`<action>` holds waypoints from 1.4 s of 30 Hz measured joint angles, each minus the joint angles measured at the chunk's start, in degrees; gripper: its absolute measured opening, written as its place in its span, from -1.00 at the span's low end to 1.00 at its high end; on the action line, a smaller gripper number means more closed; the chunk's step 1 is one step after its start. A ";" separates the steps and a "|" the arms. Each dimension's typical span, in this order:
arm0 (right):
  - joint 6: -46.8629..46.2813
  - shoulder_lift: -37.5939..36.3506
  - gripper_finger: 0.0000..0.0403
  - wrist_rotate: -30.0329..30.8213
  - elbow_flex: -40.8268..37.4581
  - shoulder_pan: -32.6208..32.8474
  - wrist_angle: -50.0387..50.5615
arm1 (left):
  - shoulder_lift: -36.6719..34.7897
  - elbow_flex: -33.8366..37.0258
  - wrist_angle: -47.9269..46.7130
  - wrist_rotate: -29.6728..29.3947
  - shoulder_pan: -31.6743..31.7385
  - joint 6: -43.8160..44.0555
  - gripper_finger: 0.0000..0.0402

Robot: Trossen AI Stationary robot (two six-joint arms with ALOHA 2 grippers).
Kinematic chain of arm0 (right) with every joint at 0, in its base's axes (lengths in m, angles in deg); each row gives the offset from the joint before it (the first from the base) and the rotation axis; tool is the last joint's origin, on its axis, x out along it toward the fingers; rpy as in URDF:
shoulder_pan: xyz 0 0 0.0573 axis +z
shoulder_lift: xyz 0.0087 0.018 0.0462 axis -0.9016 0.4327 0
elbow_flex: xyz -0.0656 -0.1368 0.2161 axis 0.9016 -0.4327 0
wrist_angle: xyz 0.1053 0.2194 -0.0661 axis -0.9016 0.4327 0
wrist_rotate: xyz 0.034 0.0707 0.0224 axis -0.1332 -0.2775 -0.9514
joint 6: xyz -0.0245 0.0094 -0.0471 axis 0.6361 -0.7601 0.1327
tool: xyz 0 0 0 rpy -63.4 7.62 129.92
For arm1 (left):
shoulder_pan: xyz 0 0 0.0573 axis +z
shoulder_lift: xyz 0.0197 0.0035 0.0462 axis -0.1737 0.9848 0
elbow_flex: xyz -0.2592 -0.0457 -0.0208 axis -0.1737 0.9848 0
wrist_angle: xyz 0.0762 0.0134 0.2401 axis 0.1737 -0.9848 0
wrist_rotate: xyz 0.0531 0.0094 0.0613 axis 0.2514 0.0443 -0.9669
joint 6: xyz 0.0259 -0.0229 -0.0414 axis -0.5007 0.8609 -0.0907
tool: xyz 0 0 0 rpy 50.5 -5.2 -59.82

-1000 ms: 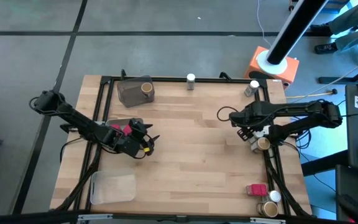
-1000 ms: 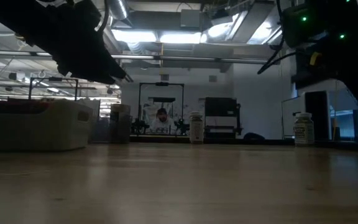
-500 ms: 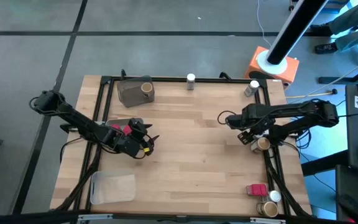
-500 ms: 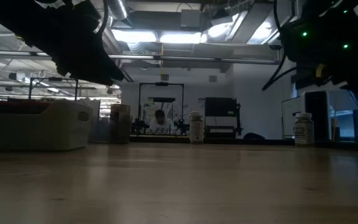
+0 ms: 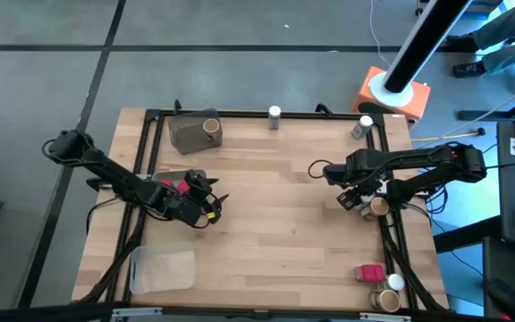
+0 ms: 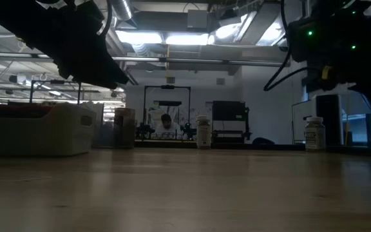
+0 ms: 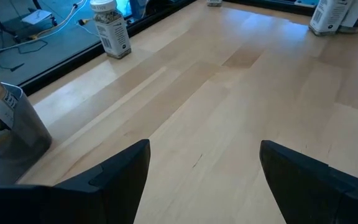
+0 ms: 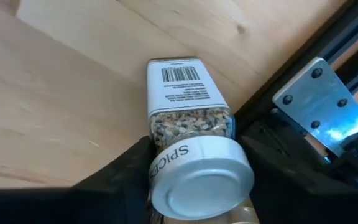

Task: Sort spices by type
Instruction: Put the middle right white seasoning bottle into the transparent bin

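1. The right claw (image 8: 191, 180) sits at the right edge of the worktop (image 5: 275, 206), straddling a clear white-capped jar (image 8: 188, 134). The jar stands upright, cap toward the wrist and barcoded base pointing away, so its long axis runs straight out from the claw between the 2 fingers.
2. The fingers flank the jar near its cap and are part-way in; I cannot tell whether they press it yet. The right arm is far nearer to this jar than the left.
3. In the way: the black frame rail and a metal bracket (image 8: 325, 106) lie just beside the jar, and a tan-topped round jar (image 5: 379, 207) stands close by, so room on that side is tight.
4. The left claw (image 5: 211, 207) hovers spread and empty over the left part of the worktop, next to pink-red things in a tray.
5. Elsewhere: a grey tray (image 5: 195, 133) holding a tan-topped jar at the back left, 2 white-capped jars (image 5: 274, 116) along the back edge, a clear tray (image 5: 162, 269) front left, and a packet (image 5: 369, 272) with more jars front right.
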 joint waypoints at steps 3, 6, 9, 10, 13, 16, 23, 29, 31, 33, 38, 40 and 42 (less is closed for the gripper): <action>1.49 0.01 0.05 0.41 0.01 0.00 -0.58 | 0.00 0.00 0.00 0.00 -0.02 -0.27 0.46; 2.96 -0.03 0.05 0.94 0.45 0.00 -1.97 | 0.00 0.00 0.10 0.00 -0.02 -0.91 0.46; 4.62 0.04 0.05 2.13 2.21 0.69 -5.03 | 0.00 0.00 0.14 0.00 0.00 -0.92 0.46; 5.33 0.08 0.05 3.19 3.04 1.12 -6.12 | 0.00 0.00 0.22 0.00 -0.02 -0.92 0.46; 7.67 0.10 0.05 4.40 5.80 2.73 -9.41 | 0.02 0.00 1.38 0.81 -0.02 -1.48 0.46; 10.97 0.13 0.05 4.35 7.55 4.87 -15.87 | 0.28 0.00 4.08 2.84 -0.02 -5.05 0.46; 19.83 0.87 0.05 7.03 9.03 10.25 -30.81 | 4.10 0.00 13.77 9.16 0.05 -11.25 0.46; 26.04 2.75 0.05 9.05 9.05 13.50 -41.30 | 9.94 -0.21 26.43 13.63 0.05 -14.36 0.46; 27.82 3.93 0.05 9.43 9.05 14.43 -43.64 | 12.31 -1.61 28.34 14.30 0.04 -16.04 0.46; 30.02 5.36 0.05 9.47 9.05 15.30 -46.41 | 14.48 -3.53 28.57 14.56 0.14 -17.44 0.40; 34.43 8.78 0.05 9.49 9.05 17.04 -53.67 | 19.75 -9.65 28.85 15.86 0.70 -21.95 -0.01; 34.98 9.55 0.05 9.47 9.05 17.56 -56.33 | 21.29 -11.14 28.84 15.90 0.95 -23.17 -0.24; 35.41 9.83 0.05 9.52 9.05 17.75 -57.49 | 22.79 -12.14 28.79 16.39 1.48 -23.09 -0.49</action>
